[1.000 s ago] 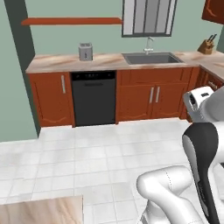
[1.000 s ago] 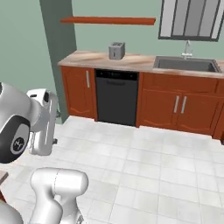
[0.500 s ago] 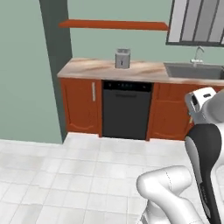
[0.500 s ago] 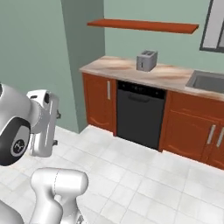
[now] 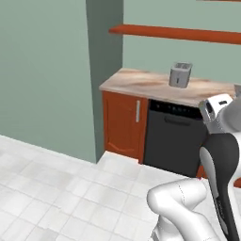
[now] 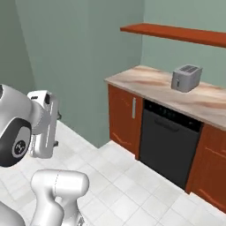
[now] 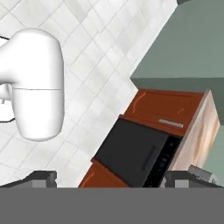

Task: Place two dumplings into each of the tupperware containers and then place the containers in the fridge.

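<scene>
Right now your gripper (image 7: 109,177) hangs with jaws apart, empty, at the hand view's bottom edge. You're between stations: only the toaster (image 5: 180,74) and dishwasher (image 6: 170,141) lie ahead. Dumplings, tubs and fridge aren't visible; find them next.

The end effector (image 7: 109,178) hangs empty, fingers spread wide, pointing downward.

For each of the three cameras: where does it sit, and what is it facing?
Left base view: behind the arm's left, facing the toaster and dishwasher; arm at lower right.
Right base view: behind its right, same toaster and dishwasher; arm at lower left.
Hand view: on the hand, tilted, over floor and dishwasher; open gripper at bottom.
</scene>
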